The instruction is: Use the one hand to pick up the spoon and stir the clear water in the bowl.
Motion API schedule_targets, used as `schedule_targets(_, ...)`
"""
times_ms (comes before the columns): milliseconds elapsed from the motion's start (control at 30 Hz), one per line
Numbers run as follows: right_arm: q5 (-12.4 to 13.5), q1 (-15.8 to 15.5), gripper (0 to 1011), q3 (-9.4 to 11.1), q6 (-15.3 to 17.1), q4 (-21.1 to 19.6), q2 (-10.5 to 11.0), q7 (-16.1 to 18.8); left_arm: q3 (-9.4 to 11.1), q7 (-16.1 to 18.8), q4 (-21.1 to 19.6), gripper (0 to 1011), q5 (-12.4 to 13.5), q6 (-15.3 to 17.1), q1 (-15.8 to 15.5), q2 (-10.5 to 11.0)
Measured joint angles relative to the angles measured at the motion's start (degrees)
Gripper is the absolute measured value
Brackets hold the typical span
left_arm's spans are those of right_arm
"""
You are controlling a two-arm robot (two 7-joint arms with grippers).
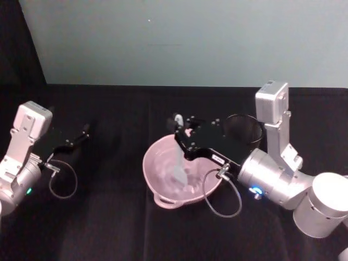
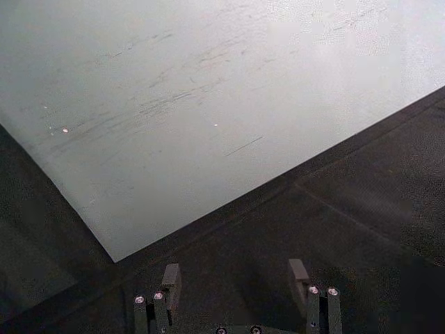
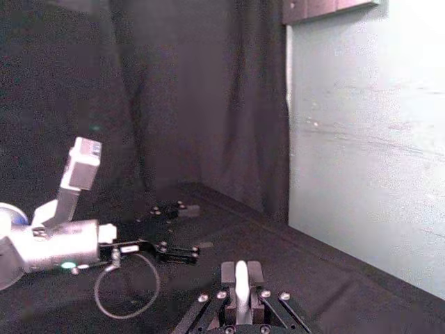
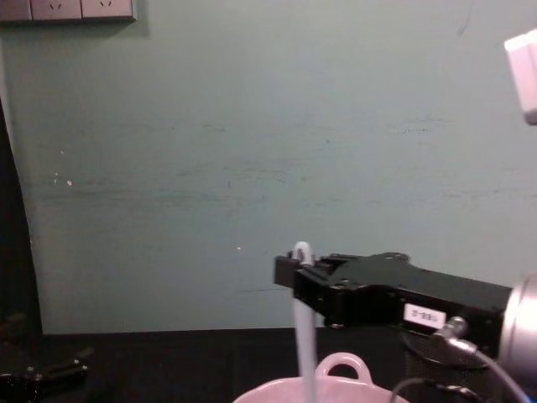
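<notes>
So the right gripper (image 1: 182,135) is clamped on the spoon (image 1: 179,163), scoop down in the bowl (image 1: 152,163) mid-table. I'd hold it upright and circle slowly, clear of the rim, so nothing sloshes. Left gripper (image 1: 81,134) sits parked far left, fingers apart.

A pale blue-green wall (image 1: 179,38) runs across the far side, matt, marked with faint scuffs and a few small specks. A table covered in black cloth (image 1: 109,228) meets its foot. At the far left a black curtain (image 3: 174,90) hangs in folds down to the tabletop. High on the wall, near the curtain, sits a row of pale wall sockets (image 4: 67,8). The light is soft and even.
</notes>
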Motion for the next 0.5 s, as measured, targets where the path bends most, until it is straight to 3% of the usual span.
schedule_targets(267, -0.02, 0.81, 108, -0.80, -0.06, 0.23, -0.95, 0.11, 0.00, 0.00, 0.00, 1011, 0.00, 0.00, 0.00, 0.00)
schedule_targets(500, 0.18, 1.04, 108, 0.07, -0.19, -1.27, -0.67, -0.61, 0.00, 0.00, 0.00, 1011, 0.00, 0.00, 0.00, 0.00)
